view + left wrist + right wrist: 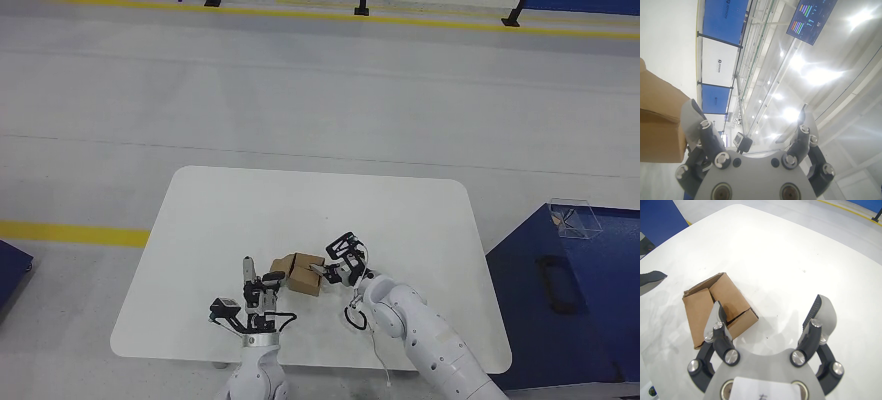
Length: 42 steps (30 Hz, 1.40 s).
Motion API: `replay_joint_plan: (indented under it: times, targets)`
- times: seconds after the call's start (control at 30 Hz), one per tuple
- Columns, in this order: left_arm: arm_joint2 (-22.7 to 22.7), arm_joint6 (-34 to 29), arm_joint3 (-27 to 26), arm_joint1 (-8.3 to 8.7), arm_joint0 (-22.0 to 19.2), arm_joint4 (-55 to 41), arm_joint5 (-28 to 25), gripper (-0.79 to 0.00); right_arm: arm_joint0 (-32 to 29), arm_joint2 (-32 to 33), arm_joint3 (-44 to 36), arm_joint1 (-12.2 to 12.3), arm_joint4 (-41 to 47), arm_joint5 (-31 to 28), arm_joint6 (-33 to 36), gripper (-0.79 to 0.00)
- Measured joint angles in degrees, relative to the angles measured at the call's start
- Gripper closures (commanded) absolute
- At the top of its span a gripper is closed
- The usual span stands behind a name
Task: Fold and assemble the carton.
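Observation:
A small brown carton (pixel 297 273) lies on the white table (pixel 400 220) near its front edge, with its flaps folded over the upper face (pixel 719 306). My right gripper (pixel 768 303) stands open at the carton's right side (pixel 333 258). One of its fingers (pixel 718 311) hangs over the folded flaps, while the other is over bare table. My left gripper (pixel 747 109) is open and tilted up toward the ceiling, at the carton's left side (pixel 258 280). One of its fingers (pixel 690 115) is near the carton's wall (pixel 659 121), with a gap between them.
A blue cabinet (pixel 560 290) stands beside the table's right edge, with a clear plastic box (pixel 575 217) on top. The back and right parts of the table are bare. A tip of the left gripper's finger (pixel 651 277) shows beyond the carton.

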Motion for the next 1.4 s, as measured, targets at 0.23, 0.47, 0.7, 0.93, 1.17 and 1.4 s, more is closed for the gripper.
replay_joint_plan:
  times: [0.23,0.47,0.7,0.93,1.17,1.4]
  targets:
    - [-1.26,0.73,0.13,-0.11,0.79,-0.56,10.74,-0.785,-0.32,0.89,-0.47,-0.02,-0.54,0.04,0.59,-0.785]
    - [-2.34,0.0,0.05,-0.23,1.03,-1.64,16.9,-0.785,-0.59,1.24,-1.1,-0.19,-1.2,0.22,1.19,-0.785]
    - [-1.34,1.18,3.2,-1.33,-1.98,-4.49,18.42,-0.785,-0.57,1.43,-1.13,-0.39,-1.73,-0.01,1.65,-0.785]
    - [-1.0,2.2,6.75,-2.22,-4.32,-5.73,17.97,-0.785,-0.57,1.71,-1.13,-0.57,-2.19,-0.07,2.26,-0.785]
    - [-1.42,3.33,9.36,-2.96,-6.38,-5.81,15.87,-0.785,-0.33,1.49,-0.62,-0.78,-3.29,-0.84,3.29,-0.785]
    - [-2.56,1.89,8.97,-3.33,-6.55,-5.79,9.35,-0.785,-0.12,1.36,-0.04,-1.07,-3.78,-0.94,3.43,-0.785]
